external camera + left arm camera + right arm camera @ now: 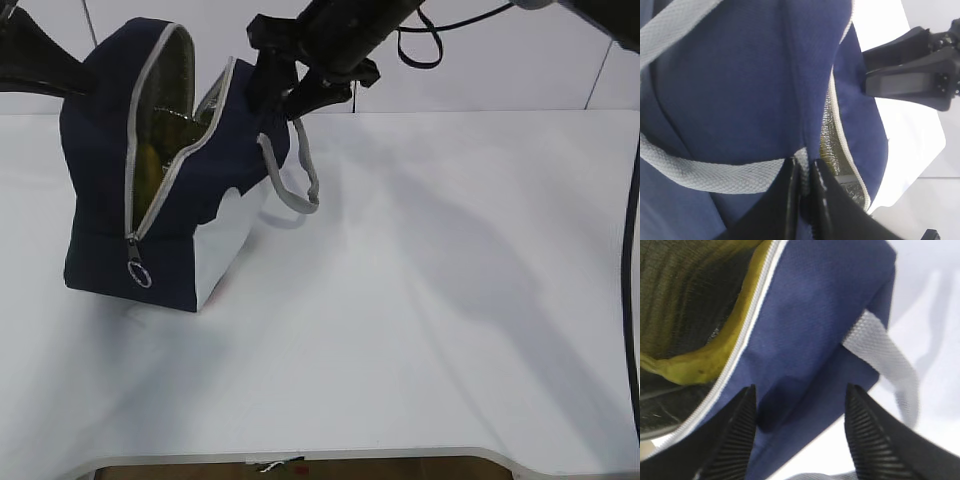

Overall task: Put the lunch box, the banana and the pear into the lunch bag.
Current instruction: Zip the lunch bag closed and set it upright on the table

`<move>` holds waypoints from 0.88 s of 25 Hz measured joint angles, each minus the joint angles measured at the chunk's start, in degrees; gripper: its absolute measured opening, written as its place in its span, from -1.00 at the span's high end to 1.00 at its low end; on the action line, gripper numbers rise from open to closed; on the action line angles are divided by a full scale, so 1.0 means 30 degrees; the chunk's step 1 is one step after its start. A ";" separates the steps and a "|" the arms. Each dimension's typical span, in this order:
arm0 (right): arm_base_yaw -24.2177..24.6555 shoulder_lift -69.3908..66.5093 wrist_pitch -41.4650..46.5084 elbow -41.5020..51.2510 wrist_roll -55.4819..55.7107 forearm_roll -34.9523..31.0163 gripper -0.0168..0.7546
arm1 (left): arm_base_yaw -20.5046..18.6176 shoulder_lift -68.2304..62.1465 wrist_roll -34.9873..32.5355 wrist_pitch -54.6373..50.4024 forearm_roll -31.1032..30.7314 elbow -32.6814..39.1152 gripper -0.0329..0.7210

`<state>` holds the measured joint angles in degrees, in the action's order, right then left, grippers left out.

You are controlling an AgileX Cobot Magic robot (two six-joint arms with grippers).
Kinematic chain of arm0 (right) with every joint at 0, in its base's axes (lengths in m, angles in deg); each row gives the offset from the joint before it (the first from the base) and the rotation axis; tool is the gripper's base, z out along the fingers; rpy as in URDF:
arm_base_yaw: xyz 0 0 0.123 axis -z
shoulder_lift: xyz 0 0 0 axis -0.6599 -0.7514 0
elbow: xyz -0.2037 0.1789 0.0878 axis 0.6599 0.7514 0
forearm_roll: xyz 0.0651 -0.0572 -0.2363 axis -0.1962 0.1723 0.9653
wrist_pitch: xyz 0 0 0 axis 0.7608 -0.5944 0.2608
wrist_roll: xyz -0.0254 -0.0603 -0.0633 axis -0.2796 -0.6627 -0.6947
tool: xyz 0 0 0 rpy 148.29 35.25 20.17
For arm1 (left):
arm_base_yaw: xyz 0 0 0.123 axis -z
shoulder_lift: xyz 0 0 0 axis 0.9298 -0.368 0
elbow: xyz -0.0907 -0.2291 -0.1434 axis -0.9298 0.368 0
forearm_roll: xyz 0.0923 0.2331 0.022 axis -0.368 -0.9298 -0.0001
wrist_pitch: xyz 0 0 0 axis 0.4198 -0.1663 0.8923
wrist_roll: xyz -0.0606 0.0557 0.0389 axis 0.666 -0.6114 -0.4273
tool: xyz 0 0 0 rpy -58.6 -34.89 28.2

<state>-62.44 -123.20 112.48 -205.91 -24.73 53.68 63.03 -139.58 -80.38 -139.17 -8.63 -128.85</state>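
Inside the lunch bag (805,340), the right wrist view shows banana (705,365).

One bag (165,190), unzipped, on one table (420,330). Inside the bag I only count one banana (700,365). Two grey handles (295,175) on the bag, one ring pull (138,274) at its front. Two grippers at the bag: left (805,172), right (800,405).

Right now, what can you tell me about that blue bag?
The lunch bag is boxy navy fabric with a white scalloped side panel, grey zipper, ring pull and grey webbing handles. It stands on the white table, unzipped, showing silvery lining and something yellow inside. The left pincer pinches its back; the right pincer straddles the front flap.
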 joint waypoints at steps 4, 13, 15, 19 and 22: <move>0.0000 -0.0328 -0.0185 0.0000 0.0075 -0.0696 -0.23 | 0.0000 0.0000 0.0000 -0.0013 0.0000 0.0000 0.86; 0.0000 -0.0977 -0.0151 -0.0033 0.0075 -0.0840 -0.02 | 0.0000 0.0000 0.0000 -0.0357 0.0000 0.0000 0.86; 0.0000 -0.0977 0.0015 -0.0033 0.0075 -0.0840 0.27 | 0.0000 0.0000 0.0000 -0.0357 0.0000 0.0000 0.86; 0.0000 -0.0977 0.0294 -0.0033 -0.0298 -0.0840 0.83 | 0.0000 0.0000 0.0000 -0.0357 0.0112 0.0000 0.86; 0.0000 -0.0939 0.0369 -0.0033 -0.0970 -0.0804 0.89 | 0.0000 0.0000 0.0000 -0.0357 0.0143 0.0000 0.86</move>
<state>-62.44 -126.02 113.59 -206.01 -27.64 51.27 63.03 -139.58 -80.38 -140.25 -8.20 -128.85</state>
